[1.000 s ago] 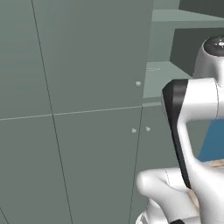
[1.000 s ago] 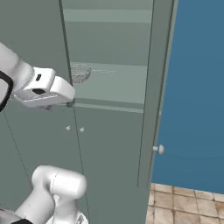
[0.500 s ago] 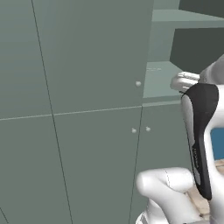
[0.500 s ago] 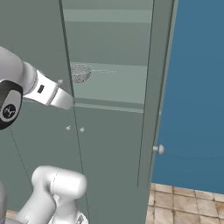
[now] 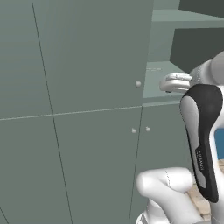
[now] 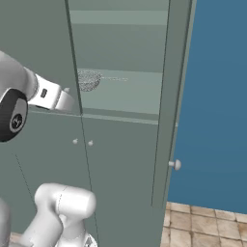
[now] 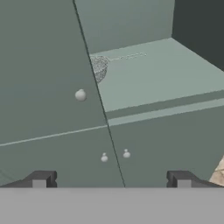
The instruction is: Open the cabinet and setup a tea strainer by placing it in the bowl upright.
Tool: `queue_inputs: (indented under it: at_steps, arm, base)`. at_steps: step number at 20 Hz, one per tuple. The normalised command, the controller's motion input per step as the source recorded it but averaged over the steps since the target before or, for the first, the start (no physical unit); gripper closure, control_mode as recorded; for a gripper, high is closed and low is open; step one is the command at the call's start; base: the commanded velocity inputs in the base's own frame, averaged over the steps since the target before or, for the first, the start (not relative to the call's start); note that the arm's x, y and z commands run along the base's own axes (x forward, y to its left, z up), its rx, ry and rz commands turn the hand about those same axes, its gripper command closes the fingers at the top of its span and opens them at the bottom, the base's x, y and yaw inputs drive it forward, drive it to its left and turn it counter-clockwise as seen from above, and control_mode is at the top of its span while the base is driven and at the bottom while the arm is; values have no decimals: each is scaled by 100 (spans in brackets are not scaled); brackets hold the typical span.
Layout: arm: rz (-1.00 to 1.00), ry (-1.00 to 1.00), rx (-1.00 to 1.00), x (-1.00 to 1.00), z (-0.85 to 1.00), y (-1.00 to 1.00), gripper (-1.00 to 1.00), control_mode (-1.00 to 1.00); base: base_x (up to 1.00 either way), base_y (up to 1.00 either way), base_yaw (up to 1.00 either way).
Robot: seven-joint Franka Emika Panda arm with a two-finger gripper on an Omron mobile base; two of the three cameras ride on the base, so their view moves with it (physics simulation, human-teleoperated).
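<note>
The cabinet has its left door shut and its right door swung wide open. On the bared shelf lies the tea strainer, a silver mesh basket with a thin handle, its left part hidden behind the shut door's edge. My gripper is open and holds nothing. It hovers in front of the cabinet, just above and short of the shelf's front edge. In the left base view the gripper points at the opening. The bowl is out of view.
A round knob sits on the shut upper door, near the strainer. Two small knobs mark the lower doors. The open door's knob juts out at the right before a blue wall. Tiled floor shows below.
The arm has swung round and the hand now points into the cabinet opening, nearer the shelf. The jaws stayed wide apart. Strainer and doors have not moved.
</note>
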Motion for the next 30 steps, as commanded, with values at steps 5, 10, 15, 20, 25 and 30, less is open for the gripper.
queue_inputs:
  at_steps: [5,10,15,20,25,30]
  arm:
    - [26,-16,-9,28,-8,26,-100,-100]
    - [-2,-1,-5,6,-2,51,-100,-100]
    - [-18,8,-2,33,-6,14,-100,-100]
    - [-20,19,-8,85,0,10,-100,-100]
    - [-5,2,-7,58,0,10,-100,-100]
    - [3,-2,0,44,-1,0,-100,-100]
  base:
    - [0,0,0]
    - [0,0,0]
    - [0,0,0]
    - [0,0,0]
    - [0,0,0]
    - [0,0,0]
